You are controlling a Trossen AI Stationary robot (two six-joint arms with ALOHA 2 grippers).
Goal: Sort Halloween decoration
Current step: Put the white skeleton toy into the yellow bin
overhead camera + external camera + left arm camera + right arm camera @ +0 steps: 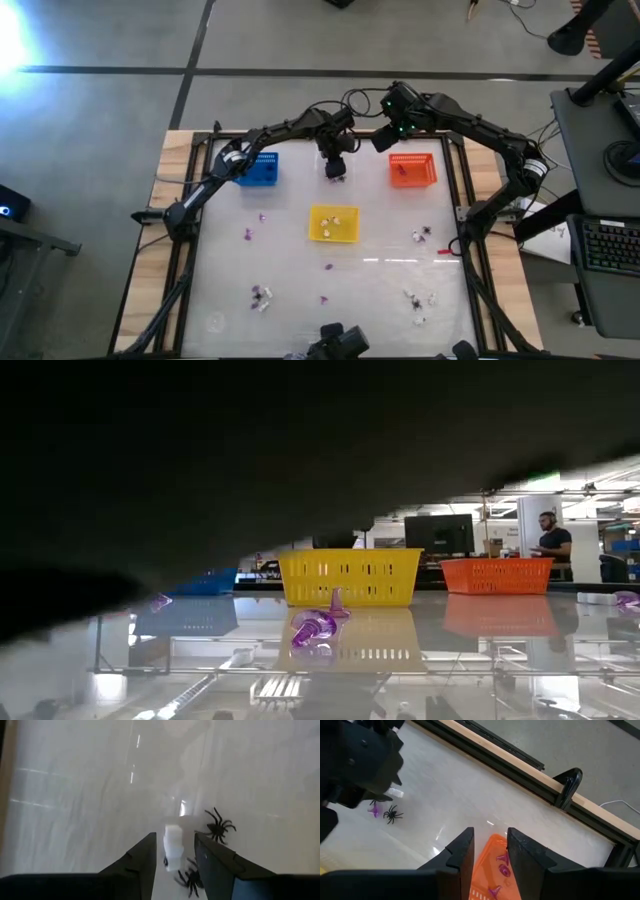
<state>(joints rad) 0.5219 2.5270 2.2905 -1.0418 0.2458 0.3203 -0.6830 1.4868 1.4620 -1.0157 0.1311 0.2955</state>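
We see the left gripper [336, 170] near the table's [230, 300] far edge, between the blue basket [262, 168] and orange basket [412, 170], fingers apart over a white trinket [173, 845] flanked by two black spiders [219, 826]. Our right gripper [489, 851] hovers parted above the orange basket, which holds purple trinkets [502, 869]. Other decorations [262, 295] lie scattered toward the near edge.

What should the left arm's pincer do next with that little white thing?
Probably ease down and close on the white trinket. The left pincer is open right above it, fingers on either side, with black spiders lying close by, so a careful straight squeeze should catch only the white one.
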